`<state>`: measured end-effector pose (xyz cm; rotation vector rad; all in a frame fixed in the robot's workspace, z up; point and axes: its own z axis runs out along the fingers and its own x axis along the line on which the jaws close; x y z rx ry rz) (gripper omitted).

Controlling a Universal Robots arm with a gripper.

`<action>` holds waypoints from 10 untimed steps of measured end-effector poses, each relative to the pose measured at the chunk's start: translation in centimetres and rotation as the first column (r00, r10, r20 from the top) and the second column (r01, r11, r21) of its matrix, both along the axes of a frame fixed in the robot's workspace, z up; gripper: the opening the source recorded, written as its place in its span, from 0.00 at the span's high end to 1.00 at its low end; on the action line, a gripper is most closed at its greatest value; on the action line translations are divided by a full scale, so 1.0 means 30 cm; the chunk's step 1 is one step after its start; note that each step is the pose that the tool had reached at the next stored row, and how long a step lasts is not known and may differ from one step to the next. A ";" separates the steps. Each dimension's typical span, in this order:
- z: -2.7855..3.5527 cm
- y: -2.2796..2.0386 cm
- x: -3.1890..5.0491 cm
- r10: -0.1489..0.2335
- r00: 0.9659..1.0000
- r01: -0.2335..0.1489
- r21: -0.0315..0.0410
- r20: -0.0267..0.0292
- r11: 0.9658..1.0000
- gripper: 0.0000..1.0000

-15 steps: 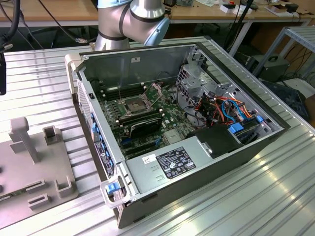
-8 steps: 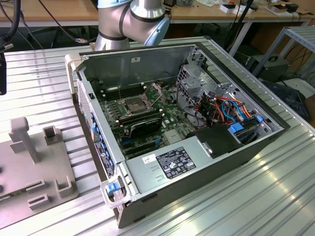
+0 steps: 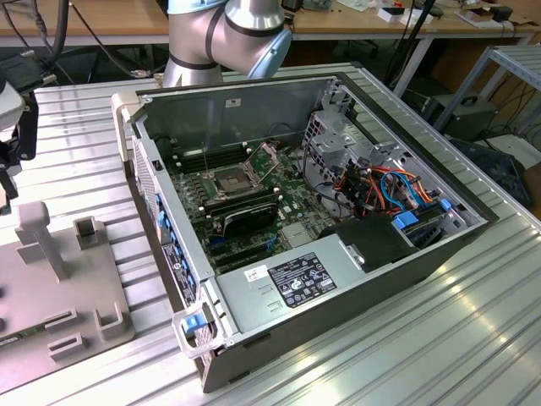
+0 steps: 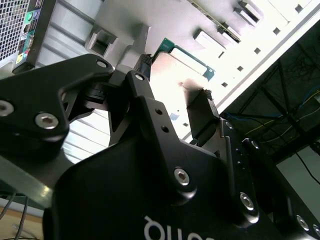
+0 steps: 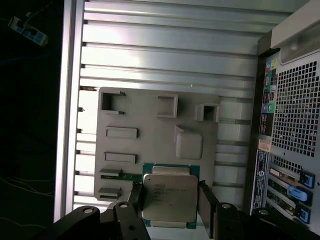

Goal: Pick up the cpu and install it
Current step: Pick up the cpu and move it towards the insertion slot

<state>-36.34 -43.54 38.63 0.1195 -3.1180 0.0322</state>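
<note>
My arm (image 3: 224, 38) is a thick silver-grey tube that meets a rounded joint with a pale blue cap. In the second wrist view the gripper (image 4: 174, 80) is matt black, with angular linkage plates pinned by bright hex-socket screws (image 4: 181, 175). Its fingers (image 4: 200, 107) are flat black bars, and white lettering marks its body.

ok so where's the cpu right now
In the first wrist view the cpu is clamped in the pincer, over the edge of the grey fixture plate, with the computer case beside that plate.
</note>
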 end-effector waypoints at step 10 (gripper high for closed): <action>0.000 0.000 0.007 0.000 1.000 0.000 0.000 0.000 1.000 0.45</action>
